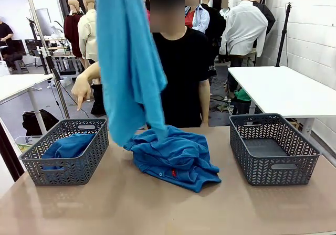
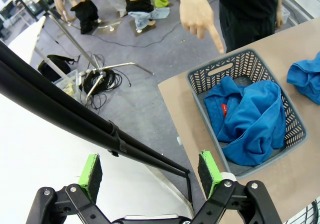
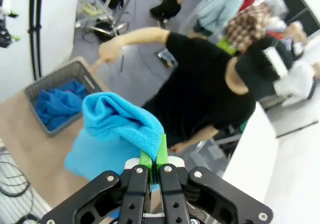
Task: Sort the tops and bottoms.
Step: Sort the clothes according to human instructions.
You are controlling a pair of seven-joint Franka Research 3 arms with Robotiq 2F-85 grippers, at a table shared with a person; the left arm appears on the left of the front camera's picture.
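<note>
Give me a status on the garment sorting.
Done: royal blue fabric garments lie in the grey woven plastic basket on the robot's left. In hand: the right gripper is shut on a turquoise fabric garment, held high; the person's hand points at that basket. Left: the royal blue garment pile mid-table.

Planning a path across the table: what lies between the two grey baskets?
In the front view, a pile of blue garments lies between them, a turquoise garment hanging over its left edge.

Lab-like workroom, white work tables [image 1: 286,91], black stand [image 1: 283,33], loose cables [image 2: 100,81] on grey floor [image 2: 150,99]; block wall [image 1: 315,30]
</note>
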